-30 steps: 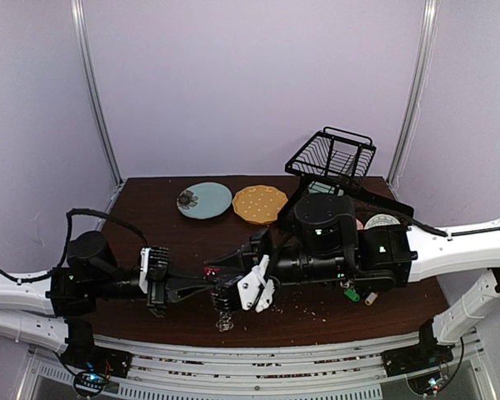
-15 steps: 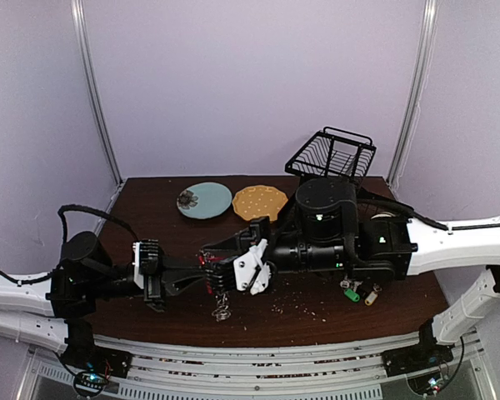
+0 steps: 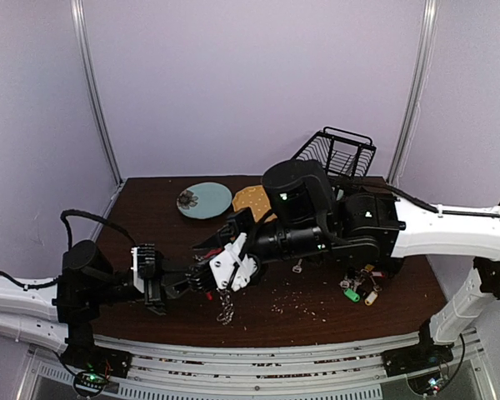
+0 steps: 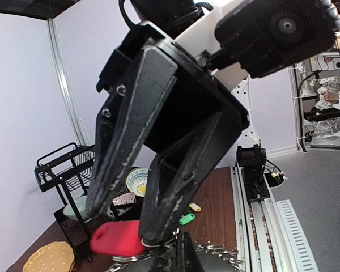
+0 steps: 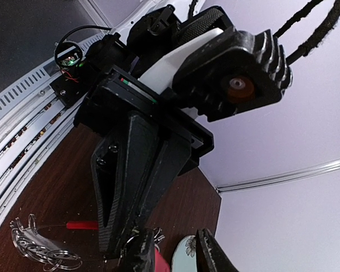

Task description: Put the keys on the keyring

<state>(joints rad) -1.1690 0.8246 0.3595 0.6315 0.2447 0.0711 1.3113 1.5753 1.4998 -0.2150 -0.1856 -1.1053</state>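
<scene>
Top view, L to R: L gripper (image 3: 200,282) sits mid-left and low in the frame, clenched. Just to its right, almost touching it, is R gripper (image 3: 222,277). The keyring (image 3: 225,312) hangs below the spot where they meet, as a small silvery tangle over the table (image 3: 150,217). A loose key (image 3: 297,267) lies right of centre. The tagged bunch (image 3: 358,290) is further right, by the R arm. Blue plate (image 3: 205,200), yellow plate (image 3: 252,200) and wire rack (image 3: 337,154) are at the back.

The top view is too small to show either grip; the wrist cams do better.

R wrist cam: the keyring shows at lower left as coiled wire loops w/ a thin red sleeve (image 5: 82,225). The wire runs to the L gripper's closed tips, so it looks pinched there.

L wrist cam: R gripper's two black fingers (image 4: 164,192) fill the frame, converging on the red-tagged key (image 4: 116,238) at lower left. A bit of silver coil shows at the bottom edge. Green and yellow tags of the bunch sit behind.

Hard to make out:
- The key's blade is hidden behind the fingers.
- The ring's opening can't be seen.
- Can't tell whether the key is threaded on.
- The ring is cut off by the lower frame edge in both wrist views.
</scene>
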